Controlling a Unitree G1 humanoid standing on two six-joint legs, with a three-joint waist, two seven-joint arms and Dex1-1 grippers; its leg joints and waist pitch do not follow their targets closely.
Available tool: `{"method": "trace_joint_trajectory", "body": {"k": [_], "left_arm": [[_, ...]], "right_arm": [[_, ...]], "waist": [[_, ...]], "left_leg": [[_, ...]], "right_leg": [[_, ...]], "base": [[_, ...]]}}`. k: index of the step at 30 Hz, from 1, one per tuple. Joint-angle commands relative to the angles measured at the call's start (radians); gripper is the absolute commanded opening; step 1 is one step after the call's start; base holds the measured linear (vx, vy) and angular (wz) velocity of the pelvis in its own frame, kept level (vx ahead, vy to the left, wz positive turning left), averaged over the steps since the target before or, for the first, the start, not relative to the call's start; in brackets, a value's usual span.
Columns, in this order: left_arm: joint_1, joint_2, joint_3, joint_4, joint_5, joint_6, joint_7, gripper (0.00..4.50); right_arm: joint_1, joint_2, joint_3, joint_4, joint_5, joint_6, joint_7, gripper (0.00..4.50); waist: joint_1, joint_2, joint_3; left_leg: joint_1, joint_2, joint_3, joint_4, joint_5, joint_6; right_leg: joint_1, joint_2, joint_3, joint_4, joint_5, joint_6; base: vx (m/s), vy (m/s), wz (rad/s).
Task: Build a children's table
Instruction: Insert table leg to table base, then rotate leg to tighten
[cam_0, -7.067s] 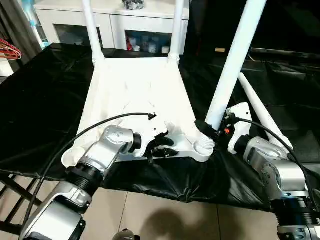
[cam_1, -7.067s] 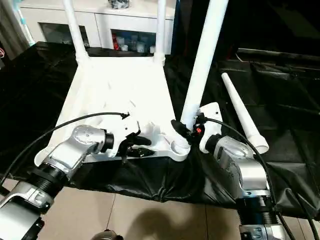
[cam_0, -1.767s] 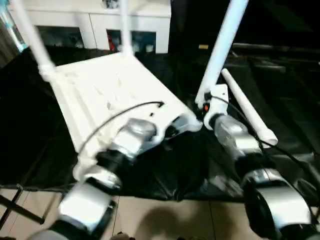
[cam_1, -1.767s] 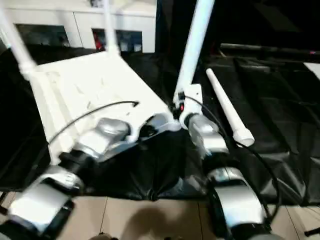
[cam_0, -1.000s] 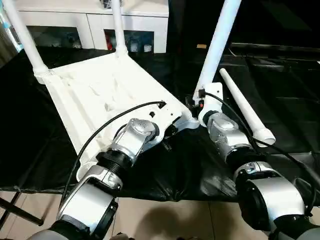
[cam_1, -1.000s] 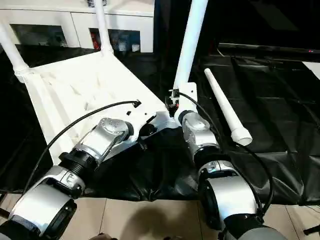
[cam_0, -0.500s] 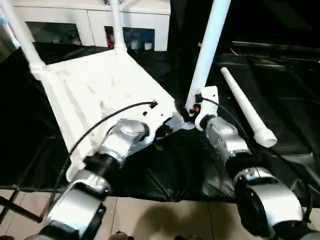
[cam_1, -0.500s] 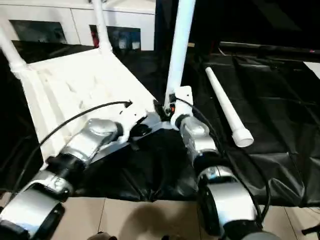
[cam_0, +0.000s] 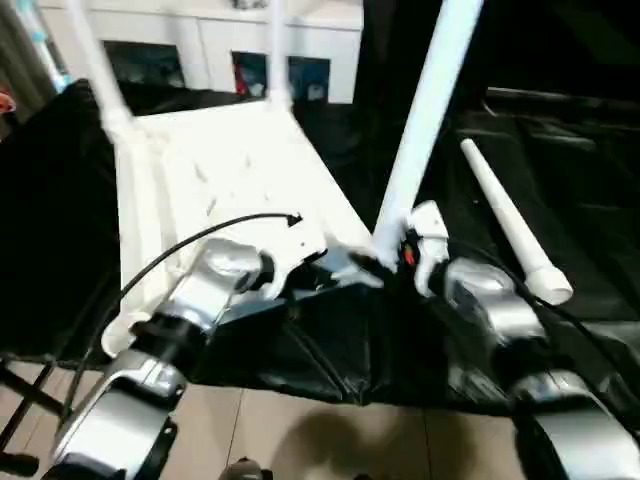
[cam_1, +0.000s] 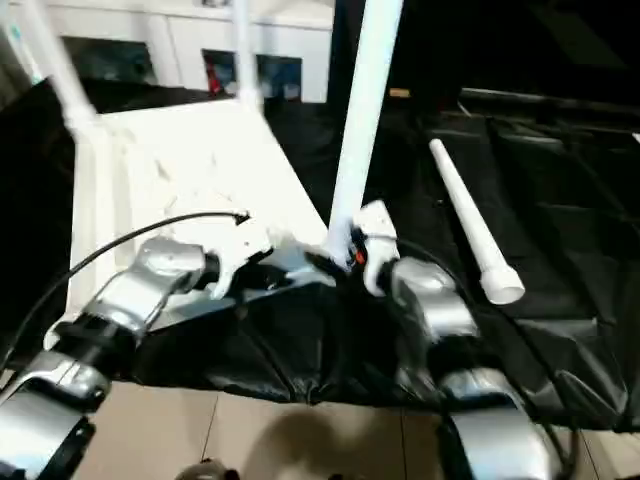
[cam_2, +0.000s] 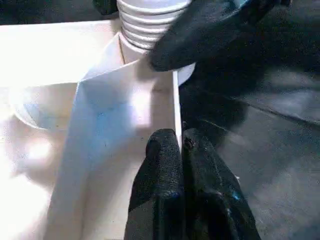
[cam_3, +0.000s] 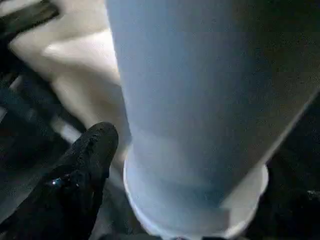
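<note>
The children's table top (cam_0: 230, 170) lies upside down on black cloth. Two legs (cam_0: 95, 60) (cam_0: 278, 50) stand in its far corners. A third leg (cam_0: 420, 130) stands upright in the near right corner socket (cam_2: 150, 30). One loose leg (cam_0: 505, 225) lies on the cloth to the right. My left gripper (cam_2: 181, 150) is shut on the top's thin near rim beside that socket. My right gripper (cam_0: 375, 265) is open at the base of the upright leg, with one finger (cam_3: 95, 150) just beside it.
A white glass-doored cabinet (cam_0: 220, 40) stands behind the table top. Black cloth (cam_0: 560, 150) covers the work surface and hangs over its near edge above the tiled floor (cam_0: 300, 440). A black cable (cam_0: 190, 245) loops over my left forearm.
The whole picture has shifted with the camera. Both grippers stay at the near right corner. The right gripper's fingers have widened around the upright leg's base.
</note>
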Motion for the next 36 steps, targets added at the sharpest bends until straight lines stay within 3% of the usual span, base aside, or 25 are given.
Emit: {"method": "trace_joint_trajectory", "body": {"k": [1, 5, 7, 11, 17, 24, 25, 28, 31, 33, 36], "left_arm": [[-0.020, -0.015, -0.021, -0.067, -0.041, -0.051, -0.064, 0.00], [-0.017, 0.003, -0.028, -0.068, -0.035, -0.059, -0.101, 0.00], [-0.014, 0.017, -0.036, -0.069, -0.032, -0.070, -0.133, 0.00], [-0.006, 0.038, -0.048, -0.073, -0.029, -0.083, -0.180, 0.00], [-0.001, 0.046, -0.054, -0.069, -0.027, -0.089, -0.202, 0.00], [-0.008, 0.026, -0.041, -0.043, -0.022, -0.074, -0.177, 0.00], [-0.020, 0.002, -0.029, -0.011, -0.006, -0.058, -0.114, 0.00], [-0.044, -0.037, -0.006, 0.035, 0.010, -0.024, -0.012, 0.00], [-0.094, -0.108, 0.037, 0.107, 0.028, 0.042, 0.175, 0.00], [-0.117, -0.147, 0.058, 0.138, 0.032, 0.069, 0.270, 0.00], [-0.136, -0.185, 0.073, 0.160, 0.034, 0.086, 0.348, 0.00]], "right_arm": [[0.014, -0.007, 0.030, -0.038, 0.000, 0.017, 0.057, 3.95], [0.034, -0.029, 0.040, -0.087, 0.011, 0.045, 0.107, 3.95], [0.047, -0.040, 0.047, -0.121, 0.020, 0.060, 0.137, 3.61], [0.070, -0.055, 0.061, -0.182, 0.035, 0.089, 0.174, 3.48], [0.087, -0.059, 0.065, -0.217, 0.035, 0.103, 0.187, 2.89], [0.114, -0.054, 0.067, -0.254, 0.044, 0.135, 0.184, 2.80], [0.124, -0.027, 0.059, -0.263, 0.057, 0.170, 0.149, 2.80], [0.115, 0.027, 0.034, -0.226, 0.038, 0.167, 0.026, 2.80], [0.070, 0.121, -0.023, -0.097, -0.005, 0.122, -0.236, 2.80], [0.037, 0.173, -0.064, -0.028, -0.004, 0.112, -0.374, 2.79], [-0.002, 0.220, -0.101, 0.046, -0.010, 0.098, -0.534, 2.79]], "waist": [[0.000, 0.005, -0.079], [0.006, 0.004, -0.077], [0.008, 0.006, -0.079], [0.012, 0.007, -0.080], [0.012, 0.006, -0.078], [0.014, 0.005, -0.079], [0.014, 0.007, -0.080], [0.013, 0.004, -0.079], [-0.006, 0.005, -0.070], [-0.010, 0.003, -0.072], [-0.027, 0.003, -0.075]], "left_leg": [[0.018, 0.087, -0.037, -0.065, -0.123, 0.067], [0.019, 0.088, -0.040, -0.067, -0.126, 0.056], [0.019, 0.089, -0.040, -0.066, -0.118, 0.058], [0.019, 0.089, -0.040, -0.066, -0.114, 0.055], [0.018, 0.087, -0.041, -0.068, -0.130, 0.044], [0.019, 0.087, -0.041, -0.067, -0.119, 0.047], [0.019, 0.088, -0.040, -0.066, -0.119, 0.049], [0.021, 0.088, -0.043, -0.068, -0.133, 0.032], [0.028, 0.080, -0.046, -0.071, -0.191, -0.003], [0.024, 0.076, -0.050, -0.071, -0.195, -0.008], [0.023, 0.075, -0.049, -0.070, -0.183, -0.001]], "right_leg": [[0.061, -0.124, 0.081, -0.071, -0.243, -0.141], [0.060, -0.124, 0.080, -0.073, -0.265, -0.134], [0.059, -0.123, 0.080, -0.070, -0.245, -0.136], [0.060, -0.125, 0.080, -0.068, -0.233, -0.139], [0.061, -0.125, 0.079, -0.075, -0.276, -0.126], [0.061, -0.125, 0.079, -0.072, -0.248, -0.132], [0.059, -0.124, 0.080, -0.072, -0.246, -0.134], [0.059, -0.127, 0.079, -0.076, -0.275, -0.131], [0.052, -0.131, 0.074, -0.099, -0.421, -0.104], [0.063, -0.135, 0.070, -0.105, -0.467, -0.077], [0.059, -0.131, 0.072, -0.103, -0.427, -0.084]], "base": [[0.000, 0.000, 0.00], [0.000, 0.000, 0.00], [0.000, 0.000, 0.00], [0.000, 0.000, 0.00], [0.000, 0.000, 0.00], [0.000, 0.000, 0.00], [0.000, 0.000, 0.00], [0.000, 0.000, 0.00], [0.000, 0.000, 0.00], [0.000, 0.000, 0.00], [0.000, 0.000, 0.00]]}}
